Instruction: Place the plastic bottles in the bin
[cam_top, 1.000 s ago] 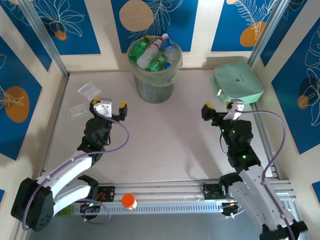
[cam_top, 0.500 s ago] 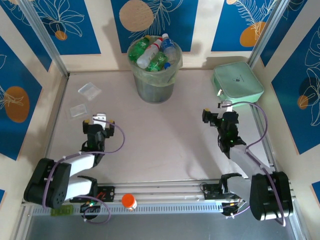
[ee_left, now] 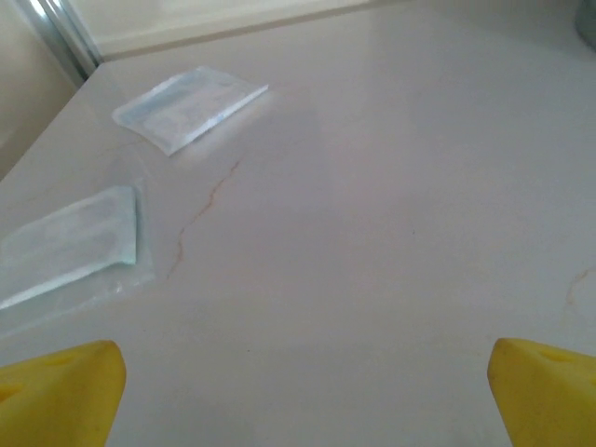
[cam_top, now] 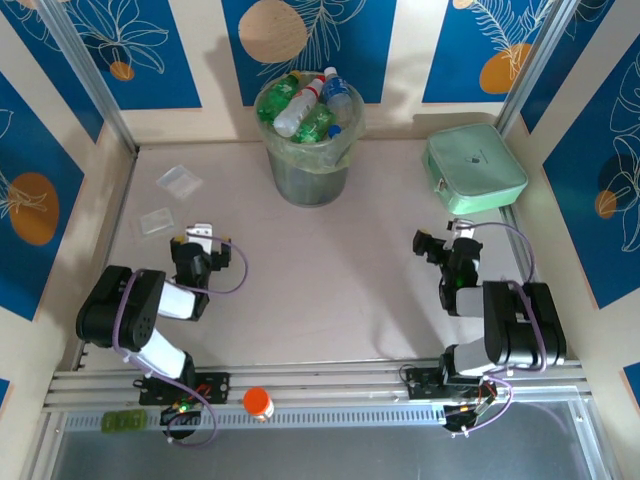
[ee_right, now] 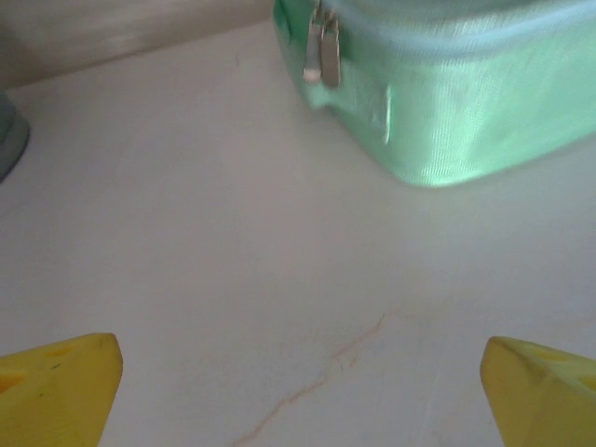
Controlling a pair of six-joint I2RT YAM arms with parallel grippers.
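The bin (cam_top: 310, 170) stands at the back middle of the table, a round grey-green bucket with a clear liner. Several plastic bottles (cam_top: 300, 108), clear and green with blue and red caps, are heaped in its mouth. My left gripper (cam_top: 200, 245) sits low at the near left, folded back close to its base, open with nothing between its yellow fingertips (ee_left: 56, 396). My right gripper (cam_top: 443, 240) sits low at the near right, also open and empty, its yellow fingertips (ee_right: 56, 386) spread wide over bare table.
A mint-green lidded box (cam_top: 475, 165) with a metal zip pull (ee_right: 321, 51) stands at the back right, ahead of my right gripper. Two flat clear packets (cam_top: 178, 180) (cam_top: 157, 221) lie at the left. An orange cap (cam_top: 258, 403) rests on the front rail.
Both arms have drawn back toward their bases and folded down low. Both grippers stayed open and empty throughout. The bin and bottles have not moved.
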